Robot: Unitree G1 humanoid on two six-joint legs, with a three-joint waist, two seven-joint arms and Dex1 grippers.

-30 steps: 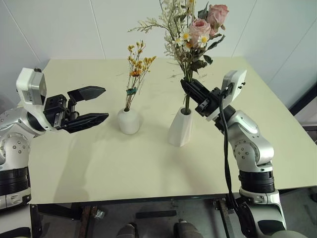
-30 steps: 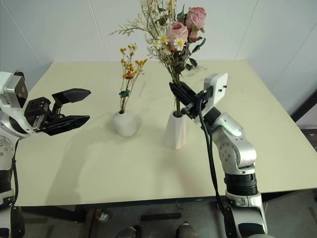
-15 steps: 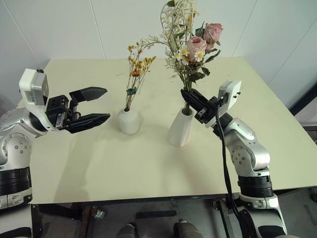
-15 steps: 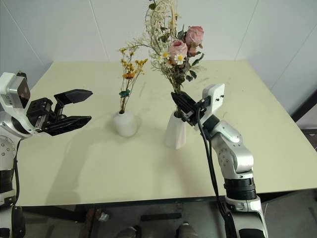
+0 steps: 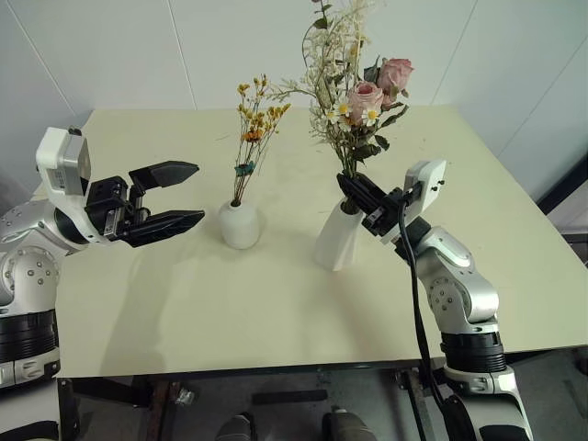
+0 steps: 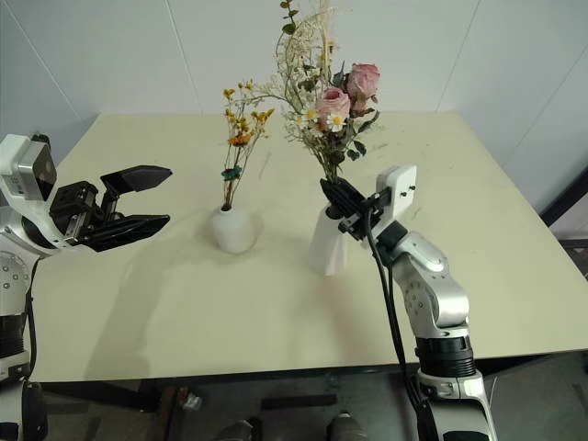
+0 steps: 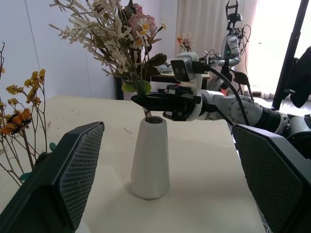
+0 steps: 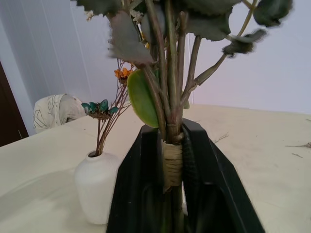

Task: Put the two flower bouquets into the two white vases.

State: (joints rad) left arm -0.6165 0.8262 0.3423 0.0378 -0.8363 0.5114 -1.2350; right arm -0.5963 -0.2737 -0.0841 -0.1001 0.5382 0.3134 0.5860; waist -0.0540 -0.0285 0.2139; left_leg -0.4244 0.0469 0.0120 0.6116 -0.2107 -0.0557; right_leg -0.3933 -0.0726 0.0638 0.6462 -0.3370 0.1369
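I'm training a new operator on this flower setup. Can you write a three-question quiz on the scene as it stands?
1. True or false: the yellow sprig bunch already stands in the short round vase.
2. Which gripper grips the rose bouquet by its stems? A) left gripper B) right gripper
3. Fill in: the bouquet's stems go down into the ___ vase.

Key: 1 true; 2 B; 3 tall tapered
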